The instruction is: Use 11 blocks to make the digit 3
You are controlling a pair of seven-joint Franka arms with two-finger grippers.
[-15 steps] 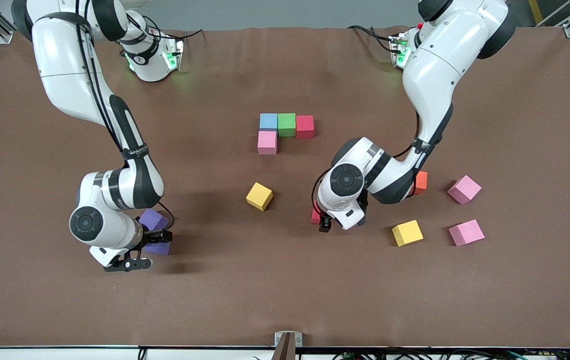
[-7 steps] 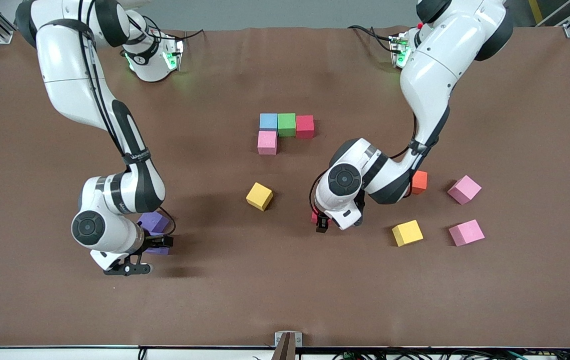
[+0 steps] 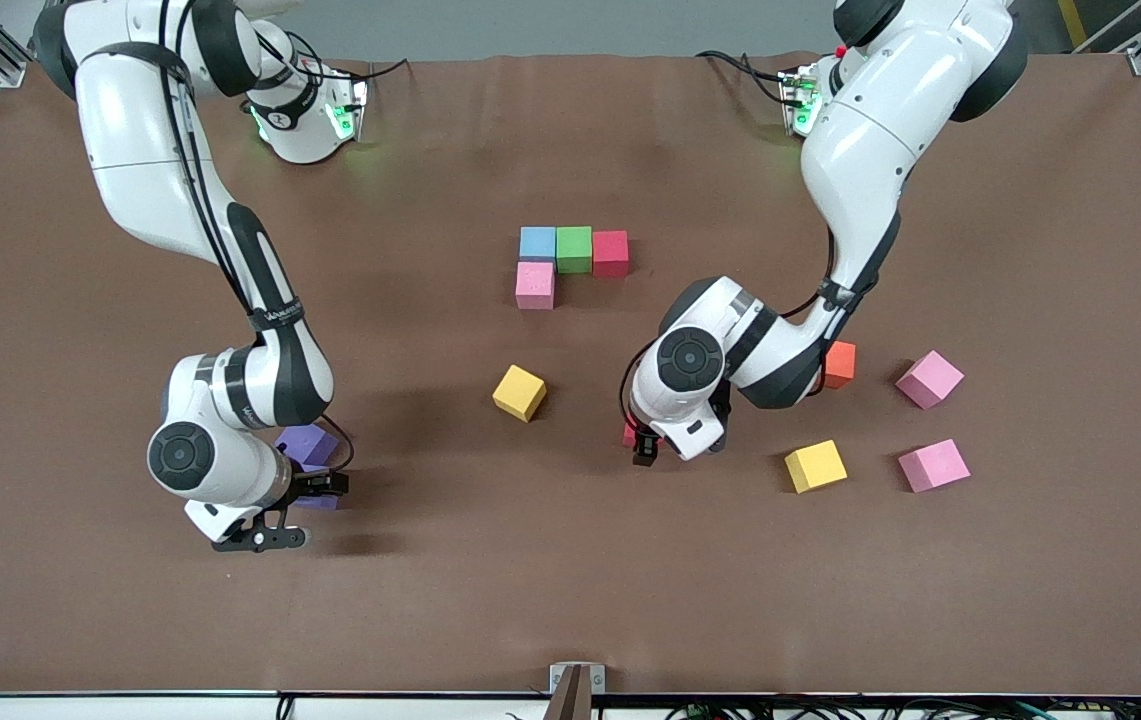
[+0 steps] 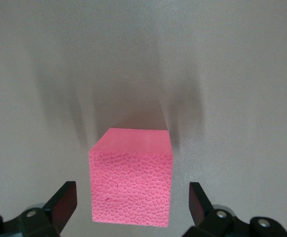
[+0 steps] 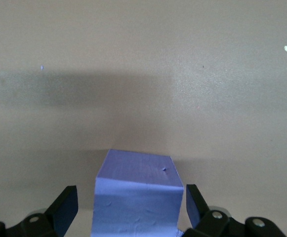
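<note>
My right hand (image 5: 131,210) is low on the table (image 3: 570,580), fingers spread around a purple block (image 5: 136,200), gaps on both sides. My left hand (image 4: 132,205) straddles a pink-red block (image 4: 132,185) likewise, spread. Farther off, blue (image 3: 537,242), green (image 3: 574,248), red (image 3: 611,252) and pink (image 3: 535,284) blocks touch.

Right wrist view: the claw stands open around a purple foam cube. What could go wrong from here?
The right claw sits off-centre around the purple foam cube: one finger nearly touches, the other leaves a gap, so closing may twist it.
A second purple foam cube lies right beside it; the claw might nudge it.
The left claw, open around a pinkish-red foam cube, may tilt it when closing.
</note>
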